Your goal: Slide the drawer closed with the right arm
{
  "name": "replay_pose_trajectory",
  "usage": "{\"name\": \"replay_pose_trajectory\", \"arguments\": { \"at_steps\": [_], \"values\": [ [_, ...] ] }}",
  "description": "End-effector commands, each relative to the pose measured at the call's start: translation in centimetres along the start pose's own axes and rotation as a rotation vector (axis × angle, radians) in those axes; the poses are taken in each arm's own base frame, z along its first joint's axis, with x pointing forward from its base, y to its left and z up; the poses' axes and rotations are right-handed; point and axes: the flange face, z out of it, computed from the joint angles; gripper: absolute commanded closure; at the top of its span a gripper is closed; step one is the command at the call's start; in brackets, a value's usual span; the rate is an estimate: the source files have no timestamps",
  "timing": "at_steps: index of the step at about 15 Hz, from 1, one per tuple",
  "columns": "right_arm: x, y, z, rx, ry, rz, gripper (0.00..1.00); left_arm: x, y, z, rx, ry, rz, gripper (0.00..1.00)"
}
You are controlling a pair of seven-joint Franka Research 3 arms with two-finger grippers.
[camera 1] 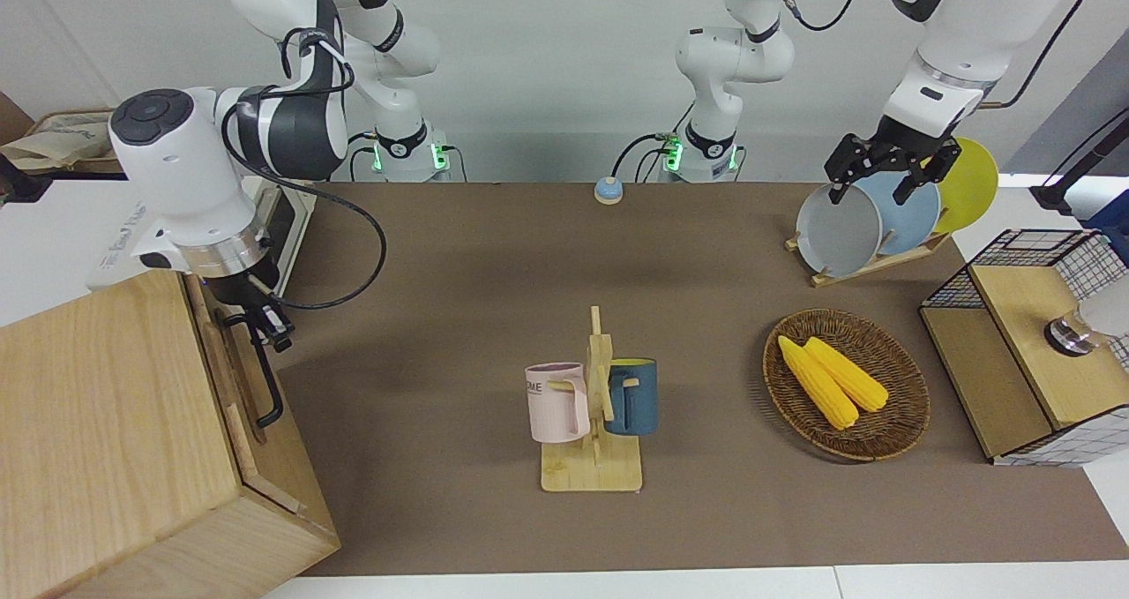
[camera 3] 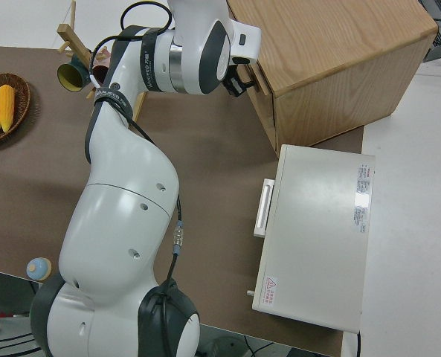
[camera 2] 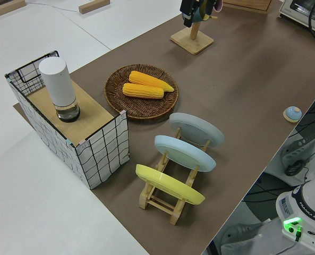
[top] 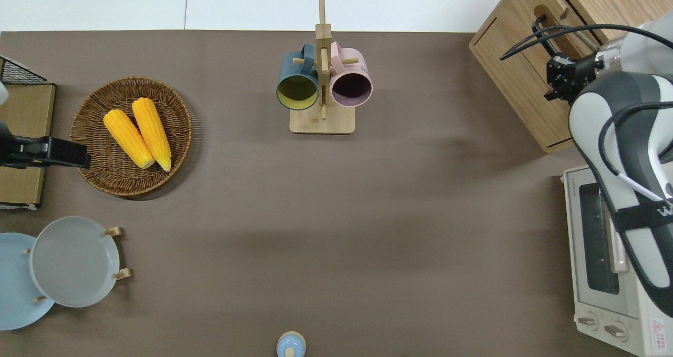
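My right gripper [camera 1: 267, 324] rests at the handle [camera 1: 265, 385] of the drawer [camera 1: 231, 378], now nearly flush in its cabinet [camera 1: 106, 423]; I cannot tell my jaws' opening, and an off-centre push could jam it.

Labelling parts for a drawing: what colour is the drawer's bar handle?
Black; the drawer handle shows best in the front view.

Bright, even room light from above; soft broad shadows of the arms lie across the brown tabletop [top: 315, 215], with small tight shadows under the wicker basket [camera 1: 900, 431] and mug stand [camera 1: 591, 471]. No glare, all views sharp; front view bows slightly at its edges.
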Motion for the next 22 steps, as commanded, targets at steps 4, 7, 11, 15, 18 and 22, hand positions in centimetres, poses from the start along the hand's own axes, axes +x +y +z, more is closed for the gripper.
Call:
{"name": "replay_pose_trajectory", "arguments": {
  "at_steps": [4, 7, 11, 15, 18, 22],
  "values": [
    [2.1, 0.8, 0.1, 0.020, 0.029, -0.023, 1.000, 0.4, 0.0, -0.2, 0.017, 0.008, 0.007, 0.00],
    [1.9, 0.6, 0.1, 0.022, 0.027, -0.028, 1.000, 0.4, 0.0, -0.2, 0.017, 0.008, 0.007, 0.00],
    [0.2, -0.8, 0.1, 0.018, 0.011, -0.057, 1.000, 0.4, 0.0, -0.2, 0.017, 0.008, 0.007, 0.00],
    [-3.4, -2.8, -0.9, 0.006, -0.018, -0.132, 1.000, 0.4, 0.0, -0.2, 0.017, 0.008, 0.007, 0.00],
    [-5.5, -3.1, -2.6, -0.011, -0.051, -0.263, 1.000, 0.4, 0.0, -0.2, 0.018, 0.008, 0.007, 0.00],
    [-7.4, -1.3, -5.7, -0.028, -0.091, -0.372, 1.000, 0.4, 0.0, -0.2, 0.017, 0.008, 0.007, 0.00]
  ]
}}
